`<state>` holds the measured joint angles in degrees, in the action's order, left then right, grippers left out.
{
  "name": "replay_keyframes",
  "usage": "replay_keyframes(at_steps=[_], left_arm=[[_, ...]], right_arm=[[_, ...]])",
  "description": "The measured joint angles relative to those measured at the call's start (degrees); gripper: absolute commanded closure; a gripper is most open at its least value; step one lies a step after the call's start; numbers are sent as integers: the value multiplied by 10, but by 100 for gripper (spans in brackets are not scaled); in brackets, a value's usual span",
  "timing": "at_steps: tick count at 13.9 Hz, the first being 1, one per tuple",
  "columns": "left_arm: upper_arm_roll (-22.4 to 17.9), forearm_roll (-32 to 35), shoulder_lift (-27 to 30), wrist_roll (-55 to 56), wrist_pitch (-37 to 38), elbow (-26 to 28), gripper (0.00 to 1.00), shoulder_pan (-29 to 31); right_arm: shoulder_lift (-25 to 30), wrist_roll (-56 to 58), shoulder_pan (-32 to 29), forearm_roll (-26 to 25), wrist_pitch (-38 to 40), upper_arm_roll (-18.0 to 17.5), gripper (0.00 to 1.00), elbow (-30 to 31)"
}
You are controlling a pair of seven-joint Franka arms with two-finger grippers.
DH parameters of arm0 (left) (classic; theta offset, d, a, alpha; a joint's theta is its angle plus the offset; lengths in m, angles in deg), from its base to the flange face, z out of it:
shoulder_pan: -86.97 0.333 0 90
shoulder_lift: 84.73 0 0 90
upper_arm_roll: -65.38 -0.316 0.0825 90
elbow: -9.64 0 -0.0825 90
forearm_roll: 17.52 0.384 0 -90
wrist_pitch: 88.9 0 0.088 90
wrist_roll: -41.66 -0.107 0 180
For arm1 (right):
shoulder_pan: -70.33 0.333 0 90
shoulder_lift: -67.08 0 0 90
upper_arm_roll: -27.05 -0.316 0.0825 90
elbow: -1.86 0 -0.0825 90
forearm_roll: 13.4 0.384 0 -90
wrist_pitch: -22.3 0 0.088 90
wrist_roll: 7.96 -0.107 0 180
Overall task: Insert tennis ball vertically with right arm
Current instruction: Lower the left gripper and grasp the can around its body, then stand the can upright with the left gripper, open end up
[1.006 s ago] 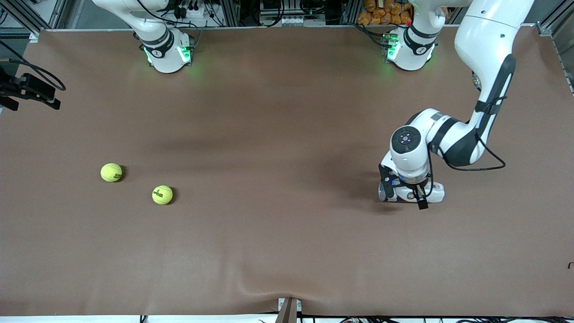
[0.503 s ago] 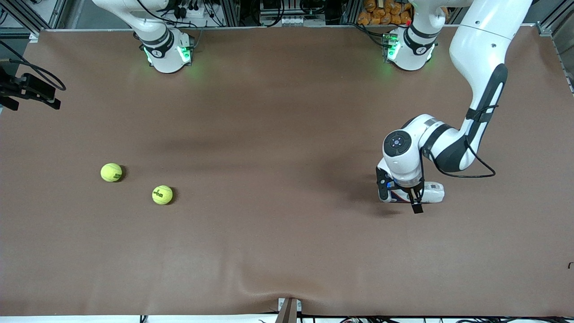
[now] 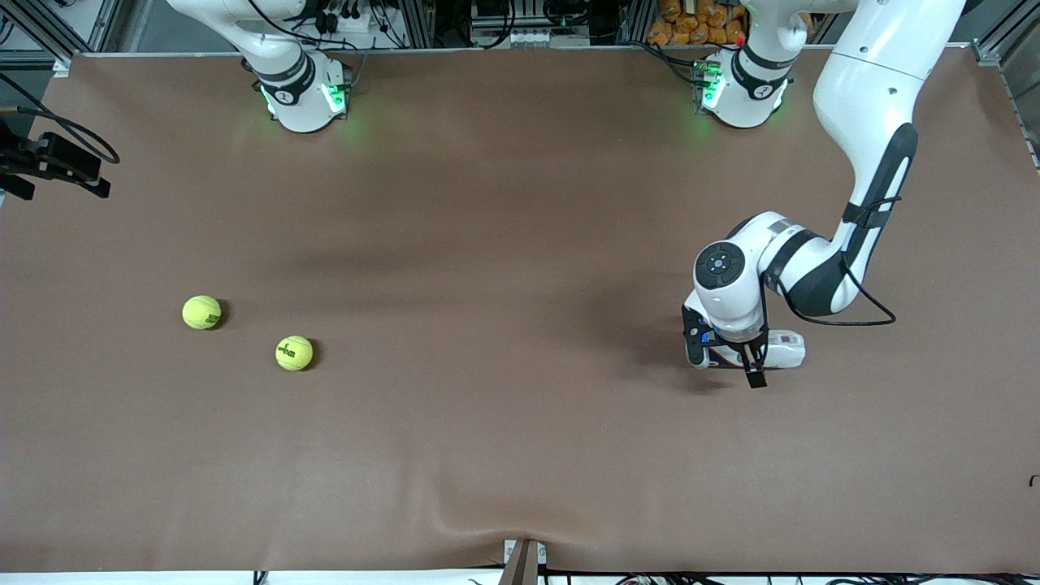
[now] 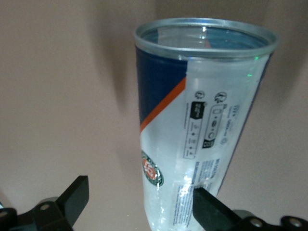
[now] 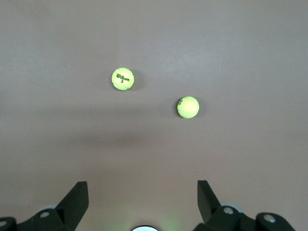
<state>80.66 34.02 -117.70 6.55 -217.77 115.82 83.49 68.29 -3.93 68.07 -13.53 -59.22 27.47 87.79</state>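
Note:
Two yellow tennis balls (image 3: 201, 312) (image 3: 294, 353) rest on the brown table toward the right arm's end; the right wrist view shows both balls (image 5: 122, 78) (image 5: 188, 107) from high above. A clear ball can (image 3: 785, 349) with a blue and orange label lies on its side toward the left arm's end. My left gripper (image 3: 725, 358) is down over it, open, not yet around the can (image 4: 202, 110). One finger (image 4: 208, 208) hangs above it, the other (image 4: 72, 198) stands apart. My right gripper (image 5: 140, 190) hangs open and empty, high over the table.
Both arm bases (image 3: 305, 93) (image 3: 739, 89) stand along the table's edge farthest from the front camera. My black right gripper (image 3: 53, 162) juts in at the right arm's end. The table cover bulges slightly (image 3: 520, 528) at the edge nearest the front camera.
The left hand has settled lower over the can. The balls and the can have not moved.

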Motion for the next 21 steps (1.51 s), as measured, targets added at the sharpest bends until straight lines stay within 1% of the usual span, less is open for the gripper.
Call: replay_keyframes(at_steps=[6, 16, 21], left_arm=[[-1, 3, -5, -15, 4, -1, 0, 0], [10, 3, -4, -39, 41, -1, 0, 0], [12, 3, -3, -43, 45, 4, 0, -1]], right_arm=[[0, 0, 0, 0, 1, 0, 0, 0], [0, 0, 0, 0, 1, 0, 0, 0], [0, 0, 0, 0, 3, 0, 0, 0]])
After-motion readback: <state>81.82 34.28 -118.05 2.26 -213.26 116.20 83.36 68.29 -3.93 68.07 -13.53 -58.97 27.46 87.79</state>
